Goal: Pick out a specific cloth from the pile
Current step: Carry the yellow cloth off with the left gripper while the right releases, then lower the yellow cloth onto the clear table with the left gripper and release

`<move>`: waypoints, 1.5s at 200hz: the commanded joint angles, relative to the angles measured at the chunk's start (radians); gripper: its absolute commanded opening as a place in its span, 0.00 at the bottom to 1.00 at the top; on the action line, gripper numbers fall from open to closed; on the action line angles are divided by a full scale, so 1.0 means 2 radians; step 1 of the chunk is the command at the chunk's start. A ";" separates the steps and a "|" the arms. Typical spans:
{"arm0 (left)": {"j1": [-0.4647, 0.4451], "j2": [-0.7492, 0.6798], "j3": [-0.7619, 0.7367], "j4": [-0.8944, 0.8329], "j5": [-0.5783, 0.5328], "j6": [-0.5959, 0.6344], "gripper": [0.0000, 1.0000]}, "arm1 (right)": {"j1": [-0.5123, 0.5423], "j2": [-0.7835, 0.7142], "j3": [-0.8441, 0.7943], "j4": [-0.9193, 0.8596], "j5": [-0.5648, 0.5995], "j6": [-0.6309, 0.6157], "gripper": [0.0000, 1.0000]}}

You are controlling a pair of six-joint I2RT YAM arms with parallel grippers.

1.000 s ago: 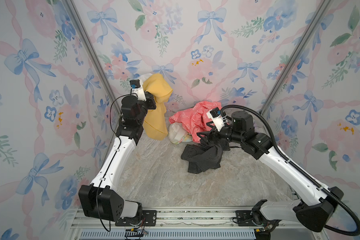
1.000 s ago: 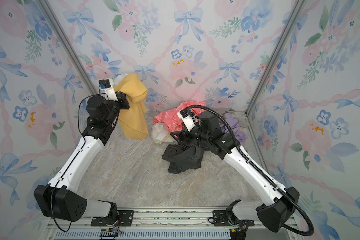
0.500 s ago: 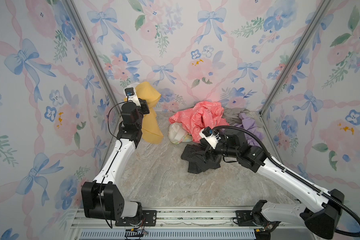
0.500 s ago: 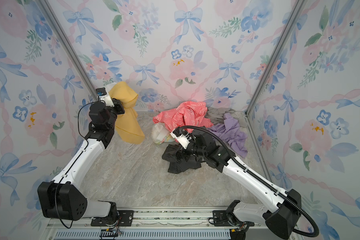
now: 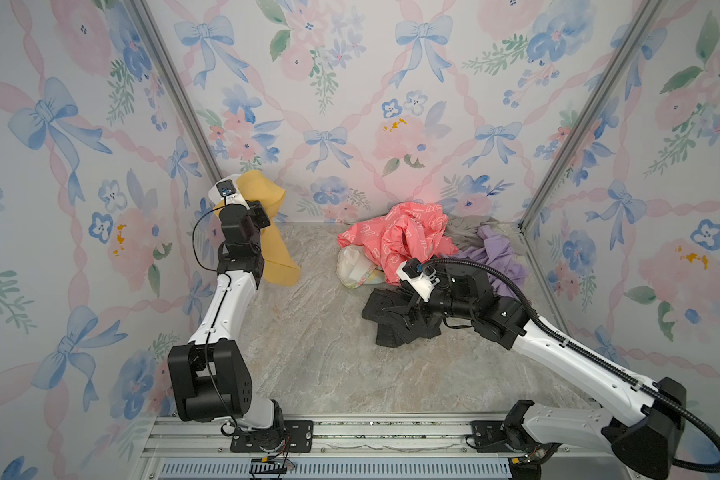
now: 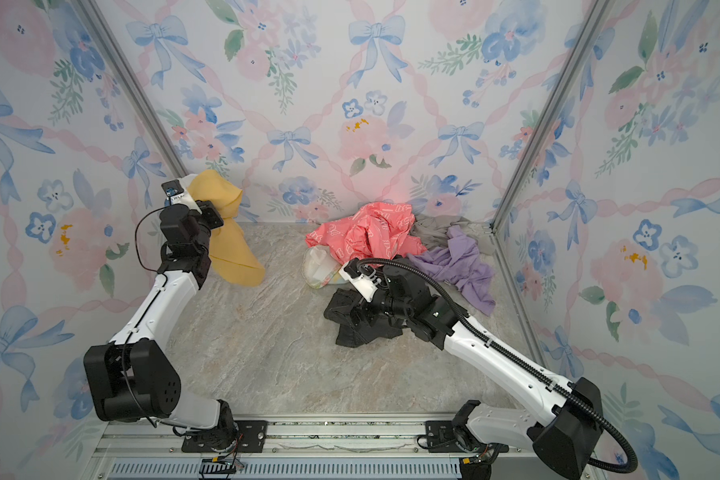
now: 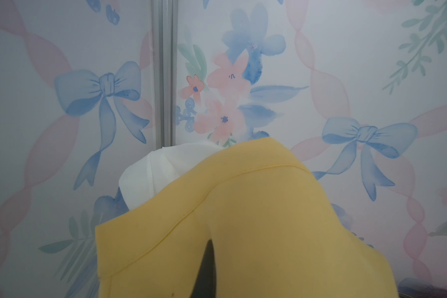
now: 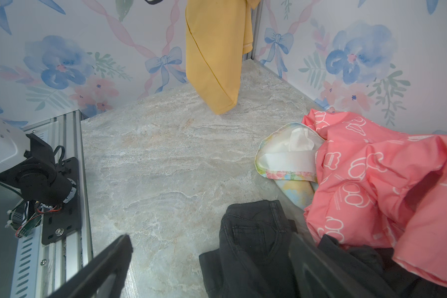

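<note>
Top views show your cloth (image 5: 281,262) carried further from the pile (image 5: 408,241) to the table's (image 5: 316,361) far-left corner, hanging long-axis vertical, tip down, pinched in the left jaws; right jaws spread wide.

A mustard-yellow cloth (image 6: 231,249) hangs pinched in the raised left gripper (image 6: 213,216), well to the left of the pile (image 6: 375,237) of coral-pink, lilac, grey and pastel garments. The right gripper (image 6: 352,309) is held high over a black garment (image 6: 362,328) at the pile's near edge.
</note>
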State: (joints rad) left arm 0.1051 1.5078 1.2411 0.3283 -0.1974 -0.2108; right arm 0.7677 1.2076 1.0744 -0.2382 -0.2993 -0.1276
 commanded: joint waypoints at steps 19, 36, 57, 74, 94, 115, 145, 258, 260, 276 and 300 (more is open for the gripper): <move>0.014 0.036 0.048 0.042 0.015 -0.018 0.00 | 0.007 0.001 -0.012 0.044 0.002 0.017 0.99; 0.014 0.056 0.056 0.050 0.023 -0.030 0.00 | 0.009 0.015 -0.011 0.053 -0.001 0.023 0.99; 0.014 0.075 0.054 0.061 0.022 -0.045 0.00 | 0.012 0.032 -0.011 0.060 -0.001 0.023 0.99; 0.014 0.083 0.036 0.080 0.020 -0.043 0.00 | 0.014 0.044 -0.016 0.067 0.005 0.020 0.99; 0.015 0.091 0.003 0.107 0.013 -0.027 0.00 | 0.013 0.052 -0.026 0.083 0.008 0.017 0.99; 0.020 0.093 -0.050 0.166 0.016 -0.022 0.00 | 0.014 0.058 -0.037 0.103 0.008 0.016 1.00; 0.027 0.113 -0.082 0.207 0.039 -0.014 0.00 | 0.013 0.064 -0.053 0.126 0.018 0.016 1.00; 0.027 0.207 -0.073 0.183 0.058 0.086 0.00 | 0.001 0.106 -0.068 0.169 0.023 0.013 0.99; 0.027 0.208 -0.073 0.183 0.059 0.088 0.00 | 0.000 0.107 -0.069 0.170 0.023 0.014 0.99; 0.028 0.216 -0.078 0.181 0.055 0.104 0.00 | -0.002 0.114 -0.072 0.177 0.021 0.014 0.99; 0.030 0.230 -0.077 0.171 0.041 0.122 0.00 | -0.006 0.119 -0.077 0.181 0.019 0.015 0.99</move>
State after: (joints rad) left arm 0.1577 1.9251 1.0836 0.6834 -0.1040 -0.0380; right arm 0.7685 1.4307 0.9401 0.0761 -0.2520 -0.0978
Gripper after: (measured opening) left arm 0.050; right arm 0.992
